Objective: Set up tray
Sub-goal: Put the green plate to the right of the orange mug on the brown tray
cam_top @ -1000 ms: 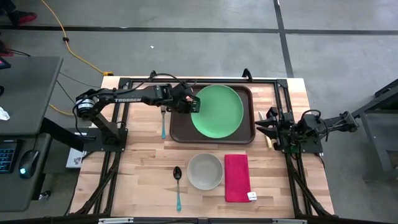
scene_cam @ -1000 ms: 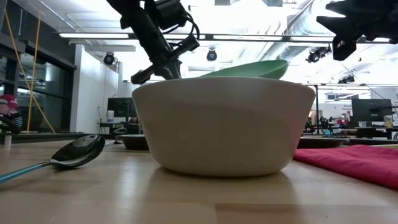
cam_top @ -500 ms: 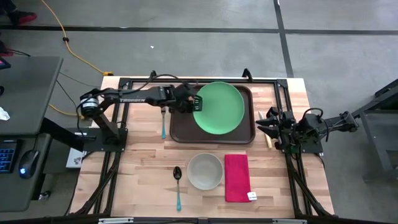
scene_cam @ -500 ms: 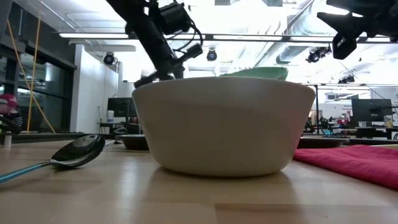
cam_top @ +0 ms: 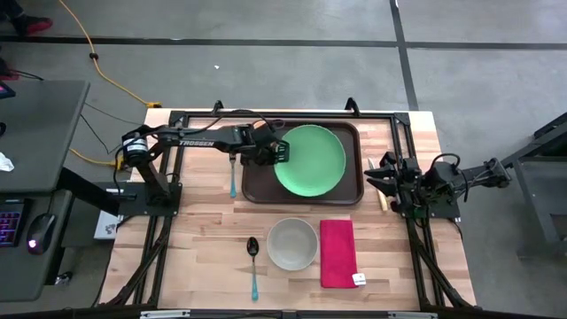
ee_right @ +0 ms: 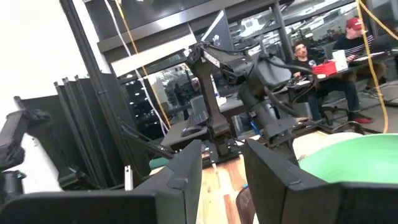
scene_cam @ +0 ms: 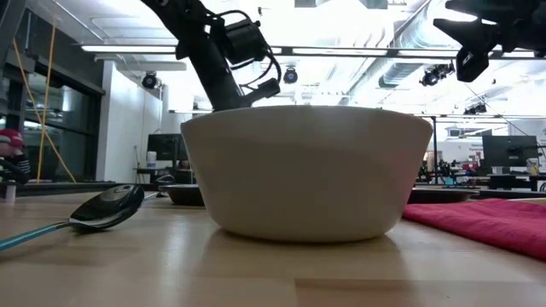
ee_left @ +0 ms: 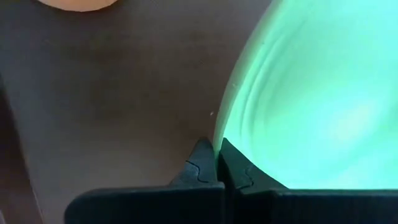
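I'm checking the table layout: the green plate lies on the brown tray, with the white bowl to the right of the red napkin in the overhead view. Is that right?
Not quite. In the high view the white bowl sits to the left of the red napkin, not the right. The green plate is still held above the brown tray.

Grey concrete floor crossed by dark lines; a yellow cable trails; bright ceiling lights overhead.
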`<act>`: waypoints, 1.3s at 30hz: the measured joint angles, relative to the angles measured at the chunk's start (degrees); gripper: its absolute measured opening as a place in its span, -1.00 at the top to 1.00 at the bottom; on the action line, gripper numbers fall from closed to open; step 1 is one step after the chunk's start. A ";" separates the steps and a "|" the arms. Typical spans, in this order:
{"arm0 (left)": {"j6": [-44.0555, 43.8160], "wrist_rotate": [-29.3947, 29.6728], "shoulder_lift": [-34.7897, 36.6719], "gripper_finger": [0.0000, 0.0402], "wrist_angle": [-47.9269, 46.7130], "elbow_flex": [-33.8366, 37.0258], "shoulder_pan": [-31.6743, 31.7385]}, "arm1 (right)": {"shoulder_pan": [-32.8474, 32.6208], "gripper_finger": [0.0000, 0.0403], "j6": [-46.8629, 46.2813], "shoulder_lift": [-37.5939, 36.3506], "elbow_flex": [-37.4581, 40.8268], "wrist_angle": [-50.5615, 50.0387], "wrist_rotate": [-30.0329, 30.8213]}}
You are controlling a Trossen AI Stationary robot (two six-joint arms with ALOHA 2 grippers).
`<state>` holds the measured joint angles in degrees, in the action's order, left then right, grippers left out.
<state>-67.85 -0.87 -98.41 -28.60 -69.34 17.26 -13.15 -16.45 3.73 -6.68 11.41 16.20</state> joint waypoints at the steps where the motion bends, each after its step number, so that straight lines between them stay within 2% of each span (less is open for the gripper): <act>1: -0.16 -0.02 -0.42 0.94 0.30 -0.03 0.02 | 0.00 0.51 0.00 0.00 0.00 -0.04 0.06; 25: -3.06 1.23 -1.92 0.94 -1.42 -0.07 0.92 | -0.02 0.51 0.42 0.00 0.00 -0.23 -0.04; 39: -2.96 -1.27 -3.99 0.94 -1.82 0.03 2.70 | 0.00 0.51 0.44 0.00 0.00 -1.35 -0.02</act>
<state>-70.81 -2.14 -102.40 -30.42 -69.31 19.96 -13.15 -16.01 3.73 -6.68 10.06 16.19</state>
